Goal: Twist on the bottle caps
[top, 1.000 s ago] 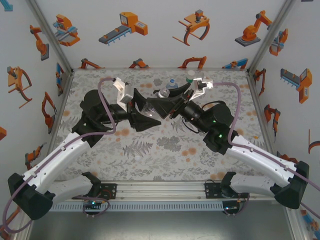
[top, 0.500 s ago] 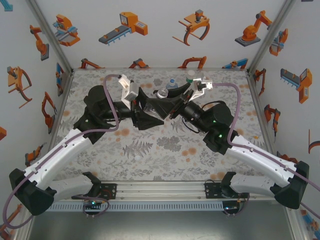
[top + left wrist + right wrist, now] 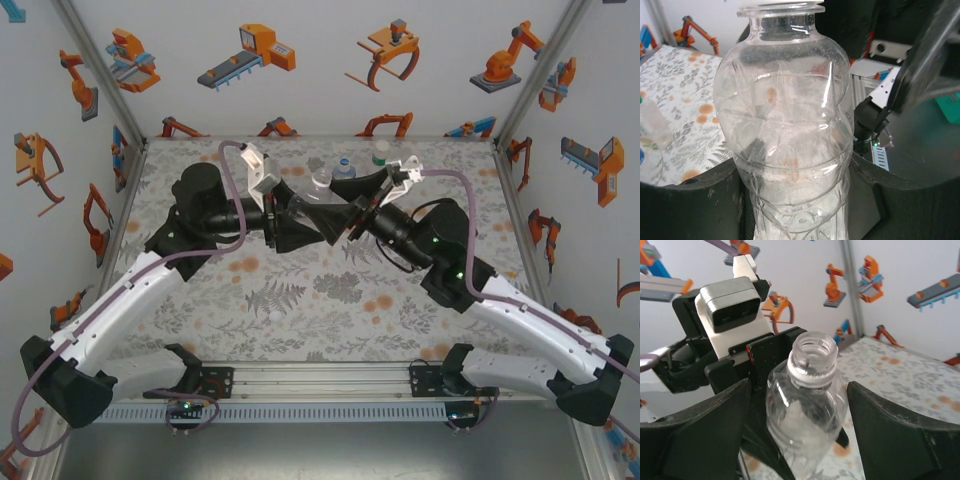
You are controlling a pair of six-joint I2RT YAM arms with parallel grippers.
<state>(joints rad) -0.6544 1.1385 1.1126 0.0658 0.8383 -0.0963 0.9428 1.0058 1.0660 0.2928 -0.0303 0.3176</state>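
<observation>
Bottle [image 3: 807,395], clear and unlabelled, sits upper centre in the top view, pinched low by the left fingers [image 3: 690,200]. The right fingers [image 3: 695,435] stand spread either side of its uncapped neck. Capping is not yet begun; next, a cap likely must be fetched and seated square on the threads.

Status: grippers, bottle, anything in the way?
Left gripper shut on clear unlabelled bottle. Right gripper open, astride it, not touching. Neck uncapped. Other bottles close behind, apart.
</observation>
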